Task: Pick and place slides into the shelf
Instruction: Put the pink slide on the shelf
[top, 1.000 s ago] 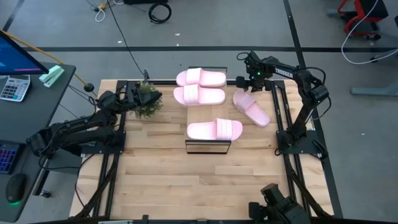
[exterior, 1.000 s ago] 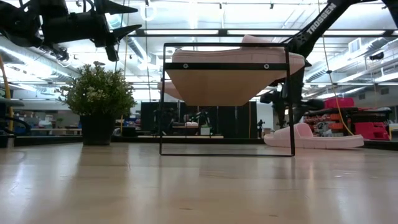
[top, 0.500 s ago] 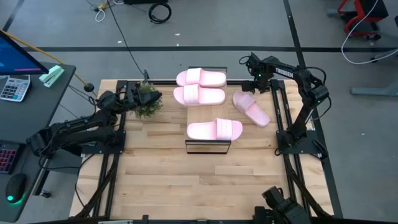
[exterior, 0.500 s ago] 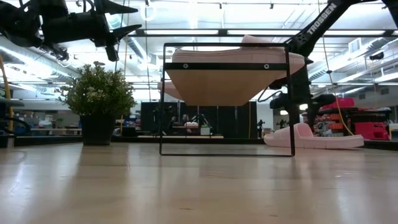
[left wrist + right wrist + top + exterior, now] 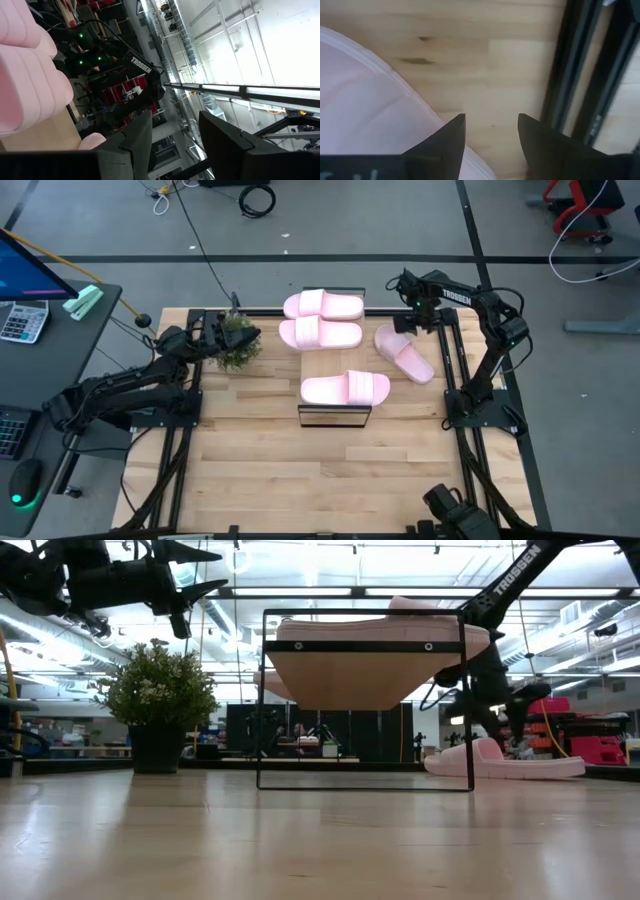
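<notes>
Overhead and table-level views of a shelving task, described from the near table edge outward.

Near centre stands the shelf (image 5: 335, 385), its long axis running from 6 o'clock to 12 o'clock across the table (image 5: 250, 470). One slide (image 5: 345, 388) lies crosswise on its near end. Two more slides, (image 5: 320, 333) and (image 5: 323, 305), lie side by side at its far end. Judged from this layout, three of four are stowed, each set crosswise so the sole spans the narrow board.

The fourth slide (image 5: 404, 352) rests on the tabletop at about 2 o'clock from the shelf's middle, just beside the rack and angled.

The right gripper (image 5: 418, 308) hangs above that slide's far end. Its arm reaches in from the base at the table's 3 o'clock edge, elbow raised. In the right wrist view the fingers (image 5: 445, 137) point down at bare wood, jaws apart, with the slide's rim (image 5: 380, 100) beside them. This reads as an approach, not yet a grasp.

The left gripper (image 5: 250, 333) waits at 10 o'clock, held aloft beside the potted plant (image 5: 236, 340). Its jaws stand apart and empty in the left wrist view.
</notes>
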Robot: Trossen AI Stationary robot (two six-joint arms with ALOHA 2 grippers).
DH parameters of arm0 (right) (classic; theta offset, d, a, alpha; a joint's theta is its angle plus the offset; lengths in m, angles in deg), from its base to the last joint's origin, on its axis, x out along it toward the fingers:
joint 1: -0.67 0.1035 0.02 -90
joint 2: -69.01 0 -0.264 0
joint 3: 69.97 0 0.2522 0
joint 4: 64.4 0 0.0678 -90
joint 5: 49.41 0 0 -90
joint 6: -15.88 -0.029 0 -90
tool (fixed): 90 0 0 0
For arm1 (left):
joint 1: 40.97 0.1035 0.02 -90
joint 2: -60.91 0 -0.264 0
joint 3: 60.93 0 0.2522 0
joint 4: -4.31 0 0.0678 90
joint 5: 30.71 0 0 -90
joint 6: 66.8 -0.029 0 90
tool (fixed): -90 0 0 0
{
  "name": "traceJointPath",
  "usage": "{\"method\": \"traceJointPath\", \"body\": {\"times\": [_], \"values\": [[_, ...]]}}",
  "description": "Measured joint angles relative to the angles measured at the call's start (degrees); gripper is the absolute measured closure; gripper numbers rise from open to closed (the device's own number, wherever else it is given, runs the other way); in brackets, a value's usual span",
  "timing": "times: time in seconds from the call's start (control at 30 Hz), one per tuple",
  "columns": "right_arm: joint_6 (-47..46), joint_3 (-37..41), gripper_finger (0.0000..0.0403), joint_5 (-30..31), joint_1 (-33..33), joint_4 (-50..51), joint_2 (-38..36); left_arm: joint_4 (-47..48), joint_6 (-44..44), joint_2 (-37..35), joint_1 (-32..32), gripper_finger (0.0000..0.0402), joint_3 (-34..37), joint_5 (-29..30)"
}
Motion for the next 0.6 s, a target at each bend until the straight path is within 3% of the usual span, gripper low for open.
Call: {"method": "traceJointPath", "body": {"times": [0.23,0.6], "values": [[0.24,0.48,0.0216,1.03,1.30,0.60,-0.02,0.00,-0.15,0.00,0.00,0.0237,0.00,0.00],[-1.58,4.63,0.0216,-5.59,5.05,0.36,-0.11,0.00,-0.15,0.00,0.00,0.0239,0.00,0.00]]}}
